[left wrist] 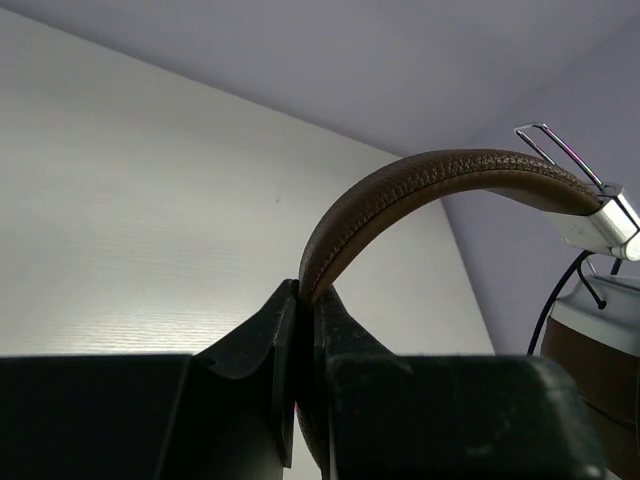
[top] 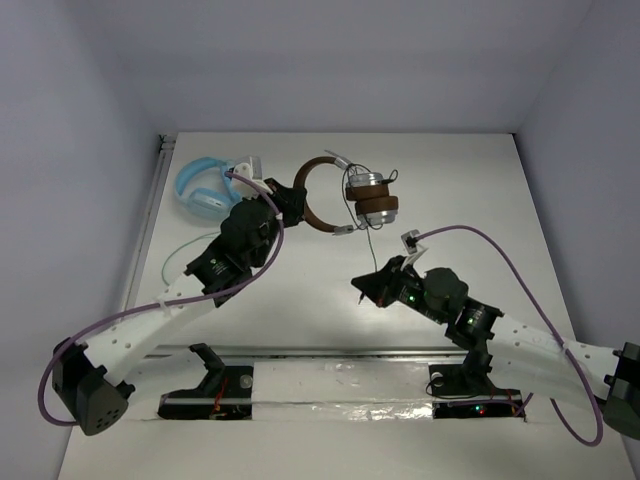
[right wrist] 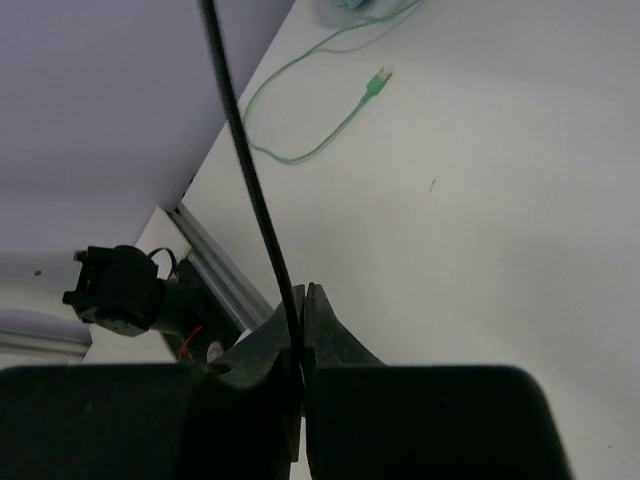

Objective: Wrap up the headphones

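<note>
Toward the far middle of the white tabletop [top: 470,190], my left jaws clench the brown headband [left wrist: 420,185] of the headphones [top: 372,200]; my right jaws pinch their thin black cable [right wrist: 250,180], nearer me.

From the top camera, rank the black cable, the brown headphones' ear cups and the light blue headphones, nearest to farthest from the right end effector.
1. Black cable: pinched in the right end effector.
2. Ear cups: straight beyond it.
3. Light blue headphones: far left.
</note>
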Controlling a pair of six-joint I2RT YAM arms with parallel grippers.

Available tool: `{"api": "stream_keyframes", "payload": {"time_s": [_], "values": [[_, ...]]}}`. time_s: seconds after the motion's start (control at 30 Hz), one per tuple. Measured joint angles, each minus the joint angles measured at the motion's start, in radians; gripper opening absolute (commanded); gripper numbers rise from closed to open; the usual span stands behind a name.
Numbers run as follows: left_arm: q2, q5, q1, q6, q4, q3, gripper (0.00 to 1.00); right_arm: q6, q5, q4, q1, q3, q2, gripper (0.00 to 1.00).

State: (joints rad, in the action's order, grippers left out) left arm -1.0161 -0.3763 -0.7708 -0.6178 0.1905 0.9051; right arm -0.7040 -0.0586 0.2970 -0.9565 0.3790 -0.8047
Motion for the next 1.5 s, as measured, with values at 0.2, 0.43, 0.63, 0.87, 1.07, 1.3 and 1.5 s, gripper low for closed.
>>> {"api": "stream_keyframes", "payload": {"time_s": [0.2, 0.43, 0.63, 0.87, 1.07, 1.3, 1.5], "values": [[-0.109, -0.182, -0.002, 0.014, 0.036, -0.003, 0.00, -0.008, 0.071, 0.011, -0.002, 0.022, -0.039, 0.02], [-0.205, -0.304, -0.002, 0.072, 0.070, -0.003, 0.00, -0.050, 0.099, 0.057, -0.001, 0.034, -0.127, 0.04], [-0.213, -0.356, -0.027, 0.081, 0.131, -0.076, 0.00, -0.090, 0.108, 0.079, -0.002, 0.091, -0.174, 0.04], [-0.213, -0.388, -0.069, 0.042, 0.143, -0.193, 0.00, -0.135, 0.072, 0.139, -0.003, 0.175, -0.222, 0.07], [-0.213, -0.393, -0.128, -0.002, 0.142, -0.244, 0.00, -0.176, -0.018, 0.158, -0.006, 0.219, -0.296, 0.09], [-0.213, -0.386, -0.185, -0.054, 0.103, -0.249, 0.00, -0.216, -0.163, 0.166, -0.007, 0.228, -0.337, 0.11], [-0.214, -0.381, -0.231, -0.089, 0.070, -0.251, 0.00, -0.245, -0.269, 0.174, -0.007, 0.227, -0.363, 0.12]]}}
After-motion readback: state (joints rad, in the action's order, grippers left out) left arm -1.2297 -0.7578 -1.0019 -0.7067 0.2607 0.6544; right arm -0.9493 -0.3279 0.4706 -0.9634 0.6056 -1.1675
